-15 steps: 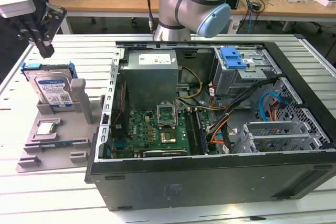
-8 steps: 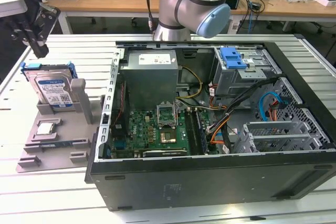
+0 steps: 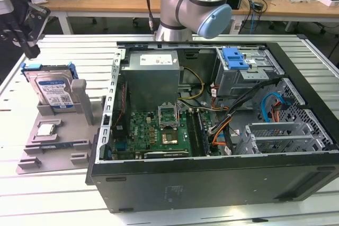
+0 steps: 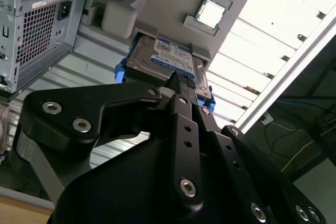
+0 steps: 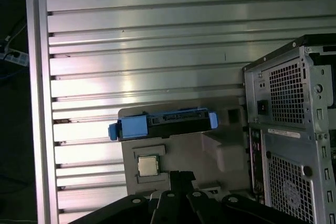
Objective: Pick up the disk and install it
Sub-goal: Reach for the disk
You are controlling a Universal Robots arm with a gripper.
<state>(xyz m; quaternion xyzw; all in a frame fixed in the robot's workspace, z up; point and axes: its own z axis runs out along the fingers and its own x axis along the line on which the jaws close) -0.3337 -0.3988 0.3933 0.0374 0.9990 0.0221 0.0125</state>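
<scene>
The disk [image 3: 52,89] stands in a holder [image 3: 74,128] at the exterior view's left of the computer case [image 3: 212,181].

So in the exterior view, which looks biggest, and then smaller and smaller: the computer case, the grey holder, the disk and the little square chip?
1. computer case, by far the biggest
2. grey holder
3. disk, propped up on that holder
4. square chip, the smallest

Disk [image 3: 52,89] partly behind grey holder [image 3: 80,99]
</scene>
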